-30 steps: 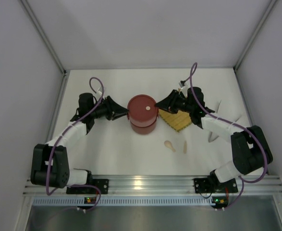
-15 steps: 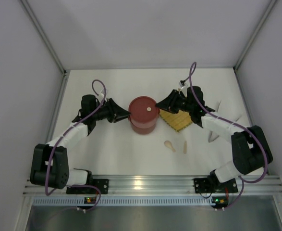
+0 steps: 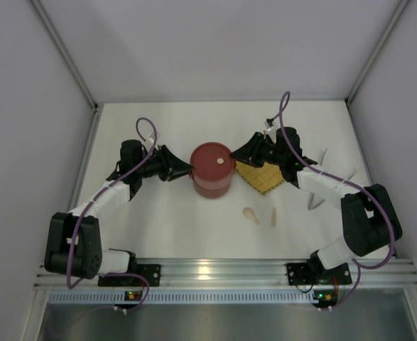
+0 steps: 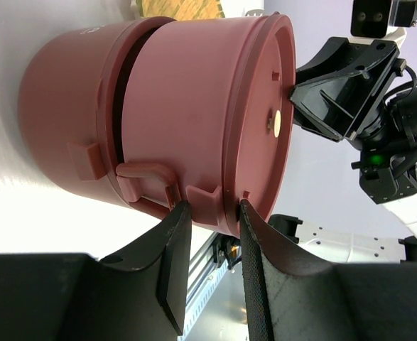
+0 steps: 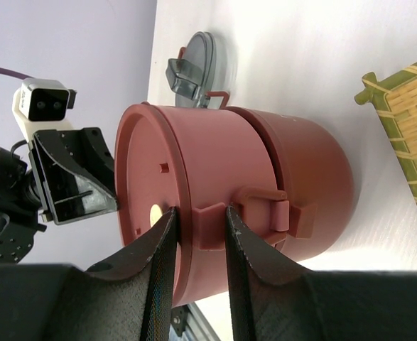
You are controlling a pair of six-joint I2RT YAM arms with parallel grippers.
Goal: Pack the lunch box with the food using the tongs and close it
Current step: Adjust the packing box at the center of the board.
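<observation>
The maroon lunch box (image 3: 212, 177) stands mid-table with its two tiers stacked and a flat lid with a pale dot (image 3: 221, 162) on top. My left gripper (image 3: 188, 170) is shut on the upper tier's side tab and lid rim (image 4: 209, 202). My right gripper (image 3: 235, 158) is shut on the opposite tab and lid rim (image 5: 204, 220). The upper tier (image 4: 194, 106) sits slightly askew on the lower tier (image 4: 66, 106), with a dark gap between them. No food shows. The silvery tongs (image 3: 315, 202) lie at the right, partly under my right arm.
A yellow woven mat (image 3: 261, 177) lies just right of the box, under the right wrist. A beige spoon (image 3: 251, 214) and short stick (image 3: 273, 217) lie nearer the front. A grey round disc with a metal clip (image 5: 197, 64) lies beyond the box.
The upper tier with its lid has shifted slightly right and toward the front, closer over the lower tier. The left arm followed it to the right; both grips held.
</observation>
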